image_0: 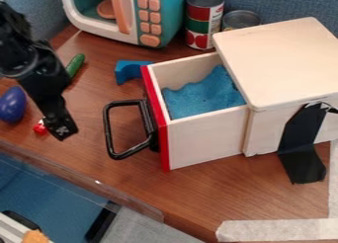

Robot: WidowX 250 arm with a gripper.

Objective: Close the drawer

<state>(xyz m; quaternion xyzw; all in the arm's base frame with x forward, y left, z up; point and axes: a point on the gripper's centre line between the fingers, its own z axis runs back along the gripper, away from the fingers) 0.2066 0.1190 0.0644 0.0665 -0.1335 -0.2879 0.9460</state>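
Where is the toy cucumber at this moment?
The green toy cucumber is at the upper left of the camera view, lying on the table, just beside the black robot arm and left of the blue block.

Microwave (170, 12) w/ top cut off, short can (240, 19) part. hidden by box (280, 59)

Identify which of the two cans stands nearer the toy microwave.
The left can, with red and green on its side, close beside the microwave; the other can stands farther right.
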